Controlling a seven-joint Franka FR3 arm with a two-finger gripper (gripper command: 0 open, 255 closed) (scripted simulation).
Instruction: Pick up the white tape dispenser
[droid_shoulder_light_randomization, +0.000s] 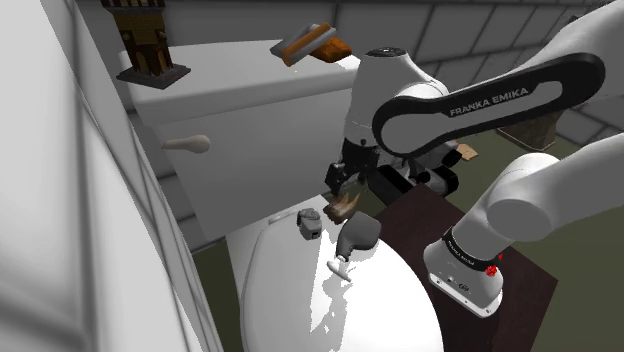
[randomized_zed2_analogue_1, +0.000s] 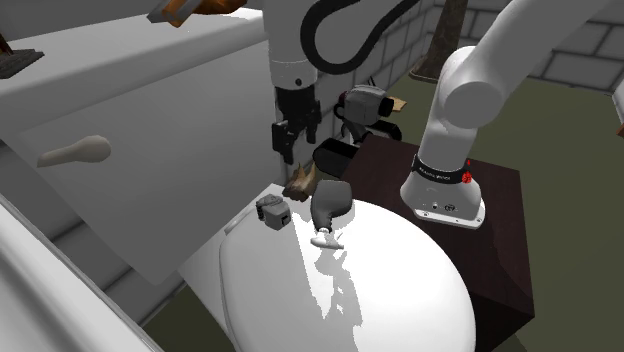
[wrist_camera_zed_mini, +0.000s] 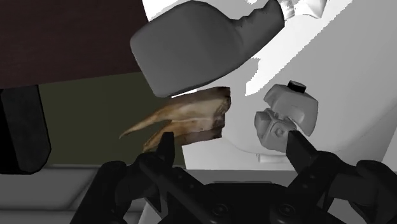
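dispenser lies toward one finger, not midway

the gripper (wrist_camera_zed_mini: 230, 145) hangs with its fingers spread wide and nothing in them. closest ahead, the small pale grey block i take for the tape dispenser (wrist_camera_zed_mini: 286, 114) lies in line with one fingertip rather than midway between the two. a brown horn-shaped piece (wrist_camera_zed_mini: 191, 119) lies toward the other finger. in the shoulder view the tape dispenser stands on the white glossy surface (droid_shoulder_light_randomization: 330, 310), down and left of the gripper, with the brown horn-shaped piece almost straight under it. the block is compact, a little longer from round hub to capped end. the coming move looks like a sideways shift toward it before any descent. farther on lies a larger grey flask-shaped thing (wrist_camera_zed_mini: 188, 54), then the dark stand (droid_shoulder_light_randomization: 535, 290).
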